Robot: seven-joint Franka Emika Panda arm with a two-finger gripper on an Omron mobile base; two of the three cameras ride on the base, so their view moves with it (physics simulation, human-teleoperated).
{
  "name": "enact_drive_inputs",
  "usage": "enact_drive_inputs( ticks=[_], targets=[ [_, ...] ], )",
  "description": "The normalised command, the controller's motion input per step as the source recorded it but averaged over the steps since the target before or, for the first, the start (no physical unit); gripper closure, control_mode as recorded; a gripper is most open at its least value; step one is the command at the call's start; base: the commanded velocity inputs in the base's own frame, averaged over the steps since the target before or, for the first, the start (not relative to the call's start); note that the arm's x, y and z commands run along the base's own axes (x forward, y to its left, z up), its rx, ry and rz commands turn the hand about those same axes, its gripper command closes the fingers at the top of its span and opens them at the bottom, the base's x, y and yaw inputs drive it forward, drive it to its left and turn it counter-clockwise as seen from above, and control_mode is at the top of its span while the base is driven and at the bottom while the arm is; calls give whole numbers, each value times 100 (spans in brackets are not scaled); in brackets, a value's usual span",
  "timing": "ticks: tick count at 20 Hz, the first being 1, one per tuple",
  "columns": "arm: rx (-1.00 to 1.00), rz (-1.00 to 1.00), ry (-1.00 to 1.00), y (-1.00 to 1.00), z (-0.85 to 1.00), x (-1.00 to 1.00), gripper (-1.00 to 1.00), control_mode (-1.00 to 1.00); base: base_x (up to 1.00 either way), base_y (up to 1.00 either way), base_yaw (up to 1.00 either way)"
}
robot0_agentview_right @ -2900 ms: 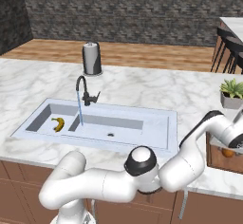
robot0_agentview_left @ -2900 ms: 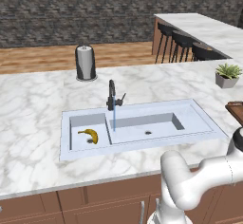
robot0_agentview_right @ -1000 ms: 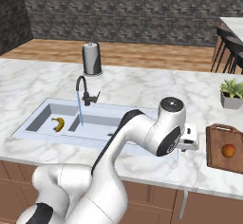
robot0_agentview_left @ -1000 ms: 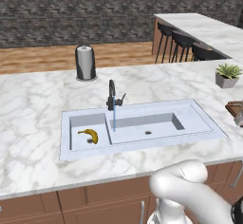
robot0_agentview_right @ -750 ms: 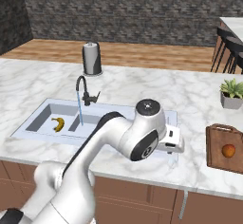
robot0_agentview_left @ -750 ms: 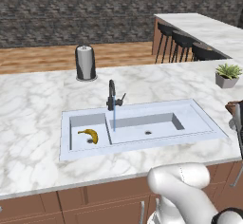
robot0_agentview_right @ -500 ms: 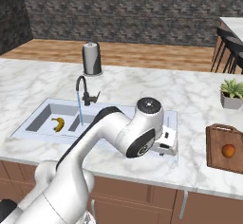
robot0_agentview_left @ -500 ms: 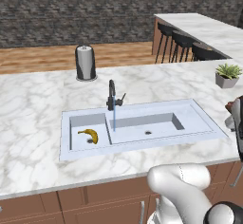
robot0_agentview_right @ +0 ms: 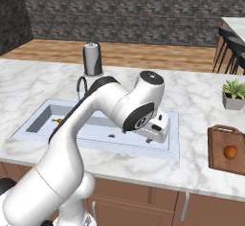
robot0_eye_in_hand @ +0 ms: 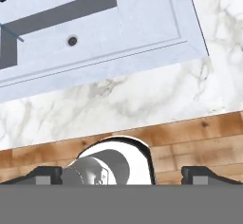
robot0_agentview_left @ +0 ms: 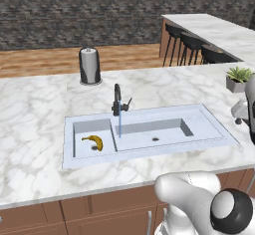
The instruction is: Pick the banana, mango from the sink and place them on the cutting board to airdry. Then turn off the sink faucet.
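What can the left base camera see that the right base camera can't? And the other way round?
Left base view: the thin blue water stream running from the sink faucet, and the whole banana lying in the smaller basin.
Right base view: the cutting board with the mango on it, out past the sink's end; here the white arm stands in front of the water.
Both: the sink, the paper-towel holder, the potted plant and the bar stools.
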Motion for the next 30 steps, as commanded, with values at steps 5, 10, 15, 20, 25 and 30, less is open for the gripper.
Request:
enact_drive_inputs(
  ticks=[5,10,15,20,25,30],
  targets=[
    [0,14,-1,47,11,-8,-100,-100,0,0,0],
    [0,9,-9,69,0,-24,-100,-100,0,0,0],
    [-1,7,-7,72,1,-21,-100,-100,0,0,0],
    [0,3,-1,71,21,-1,-100,-100,0,0,0],
    [-1,0,-1,75,18,-4,-100,-100,0,0,0],
    [0,0,-9,60,0,-8,-100,-100,0,0,0]
  ],
)
